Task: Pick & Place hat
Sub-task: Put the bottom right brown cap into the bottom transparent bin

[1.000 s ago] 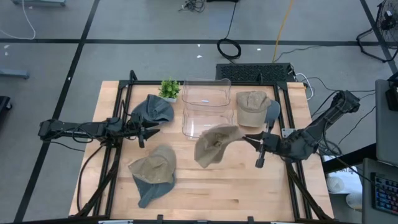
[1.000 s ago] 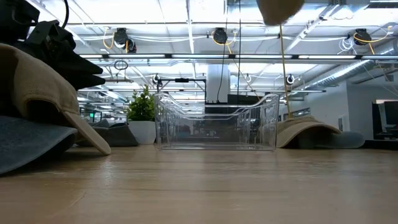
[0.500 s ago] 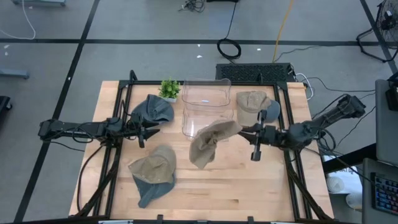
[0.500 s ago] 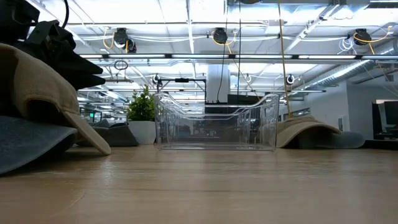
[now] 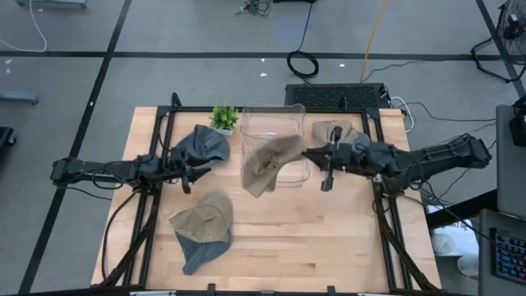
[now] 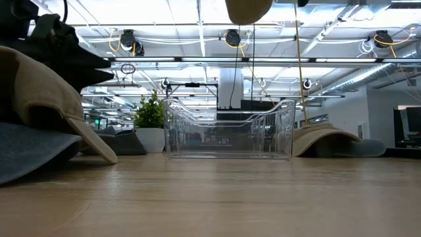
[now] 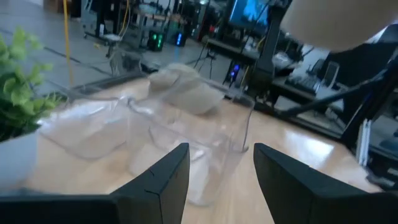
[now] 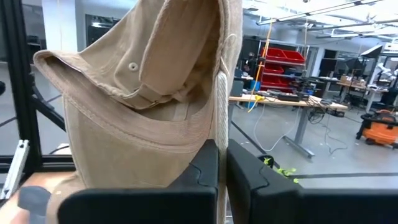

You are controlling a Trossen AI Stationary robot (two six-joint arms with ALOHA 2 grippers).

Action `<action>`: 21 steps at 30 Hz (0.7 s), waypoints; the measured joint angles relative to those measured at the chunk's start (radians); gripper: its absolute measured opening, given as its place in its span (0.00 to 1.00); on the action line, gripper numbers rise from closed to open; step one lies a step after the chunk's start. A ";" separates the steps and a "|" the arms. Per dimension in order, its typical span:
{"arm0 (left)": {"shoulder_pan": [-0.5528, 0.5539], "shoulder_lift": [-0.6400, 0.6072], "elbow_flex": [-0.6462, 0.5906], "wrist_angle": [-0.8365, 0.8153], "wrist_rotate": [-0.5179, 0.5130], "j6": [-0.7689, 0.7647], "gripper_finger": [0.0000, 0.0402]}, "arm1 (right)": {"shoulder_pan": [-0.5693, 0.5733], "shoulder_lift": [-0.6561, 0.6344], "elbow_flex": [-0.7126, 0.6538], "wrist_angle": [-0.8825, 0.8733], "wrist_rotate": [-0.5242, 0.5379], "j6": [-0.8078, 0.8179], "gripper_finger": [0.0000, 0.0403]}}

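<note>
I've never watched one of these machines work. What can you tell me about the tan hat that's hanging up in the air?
The tan hat is a soft cap of corduroy-like cloth with a stitched brim and an adjusting strap at the back. The right tool is shut on its edge, so it dangles limp, above the clear bin and off the table. Nothing else touches it.

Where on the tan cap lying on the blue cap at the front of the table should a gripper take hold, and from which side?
Grip the tan cap by its brim edge, coming from above. It lies dome-up across the blue cap, so the rounded crown offers no thin edge, while the brim juts out flat.
</note>
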 joint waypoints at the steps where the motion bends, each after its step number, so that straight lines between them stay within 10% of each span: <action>1: 0.000 0.000 0.000 0.000 0.002 -0.002 0.46 | -0.018 0.009 0.000 0.007 -0.017 0.003 0.00; 21: -0.002 0.051 0.141 0.089 0.035 0.091 0.46 | -0.125 0.073 -0.001 0.056 -0.089 0.070 0.00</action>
